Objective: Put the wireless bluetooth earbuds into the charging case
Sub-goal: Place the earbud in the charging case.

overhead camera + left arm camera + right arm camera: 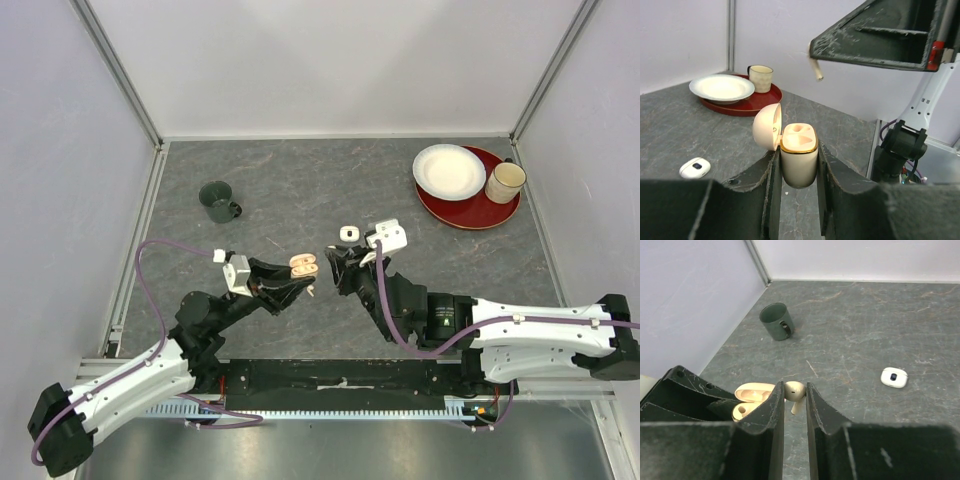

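Observation:
My left gripper (pixel 799 172) is shut on the beige charging case (pixel 799 160) and holds it upright above the table. Its lid (pixel 766 126) is open and both sockets look empty. The case also shows in the top view (pixel 303 265) and in the right wrist view (pixel 752 396). My right gripper (pixel 795 390) is shut on a pale beige earbud (pixel 796 391), stem pointing down, just right of the case. The stem (pixel 816 70) pokes out under the right fingers in the left wrist view. In the top view the two grippers, left (pixel 300 272) and right (pixel 332 268), face each other closely.
A small white oval piece with a dark spot (pixel 348 233) lies on the table behind the grippers; it also shows in the right wrist view (pixel 894 377). A dark green mug (pixel 218 200) stands back left. A red tray (pixel 470 215) holds a white plate (pixel 449 171) and a cream cup (pixel 505 181).

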Motion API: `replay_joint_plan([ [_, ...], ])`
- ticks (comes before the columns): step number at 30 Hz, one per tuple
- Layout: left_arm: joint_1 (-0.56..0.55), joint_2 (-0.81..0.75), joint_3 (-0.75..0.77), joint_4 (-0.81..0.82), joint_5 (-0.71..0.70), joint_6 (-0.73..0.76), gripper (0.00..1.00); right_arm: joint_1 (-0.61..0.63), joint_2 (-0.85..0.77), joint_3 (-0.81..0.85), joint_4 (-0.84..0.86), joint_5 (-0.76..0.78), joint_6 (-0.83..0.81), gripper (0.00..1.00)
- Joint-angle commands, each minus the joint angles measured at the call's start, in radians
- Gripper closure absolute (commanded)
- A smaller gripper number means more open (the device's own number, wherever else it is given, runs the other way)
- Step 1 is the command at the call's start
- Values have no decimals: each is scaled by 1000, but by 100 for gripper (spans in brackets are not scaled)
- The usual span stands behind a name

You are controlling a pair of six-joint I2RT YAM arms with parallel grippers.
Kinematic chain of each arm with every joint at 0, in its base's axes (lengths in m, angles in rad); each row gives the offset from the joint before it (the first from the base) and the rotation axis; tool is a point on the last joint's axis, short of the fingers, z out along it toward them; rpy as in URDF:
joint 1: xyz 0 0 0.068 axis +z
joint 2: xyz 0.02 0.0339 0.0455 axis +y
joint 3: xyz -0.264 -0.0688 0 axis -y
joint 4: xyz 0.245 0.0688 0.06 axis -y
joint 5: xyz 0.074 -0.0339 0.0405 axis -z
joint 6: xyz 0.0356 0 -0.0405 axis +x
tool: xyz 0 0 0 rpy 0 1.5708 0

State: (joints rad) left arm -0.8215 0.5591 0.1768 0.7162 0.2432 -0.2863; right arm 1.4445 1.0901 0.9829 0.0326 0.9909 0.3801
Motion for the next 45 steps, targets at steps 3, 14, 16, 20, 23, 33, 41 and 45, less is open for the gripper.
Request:
replay_joint_plan([
  [3,-4,2,38,103,74,73,98,5,14,37,76,-95,-1,100],
  [14,-5,36,49,132,93,90,98,7,47,39,90,-190,6,100],
  [16,-4,36,56,132,91,93,98,7,51,39,87,-190,5,100],
  [20,-4,30,62,134,93,90,98,7,57,37,76,-181,-3,100],
  [23,-5,15,56,144,81,67,98,7,56,33,69,-176,-1,100],
  [33,-5,-18,56,120,85,61,98,13,40,23,73,-144,-18,100],
  [41,-4,-21,56,120,77,53,98,28,50,30,84,-123,-46,100],
  [45,-5,-19,55,120,77,53,98,39,57,31,95,-107,-72,100],
])
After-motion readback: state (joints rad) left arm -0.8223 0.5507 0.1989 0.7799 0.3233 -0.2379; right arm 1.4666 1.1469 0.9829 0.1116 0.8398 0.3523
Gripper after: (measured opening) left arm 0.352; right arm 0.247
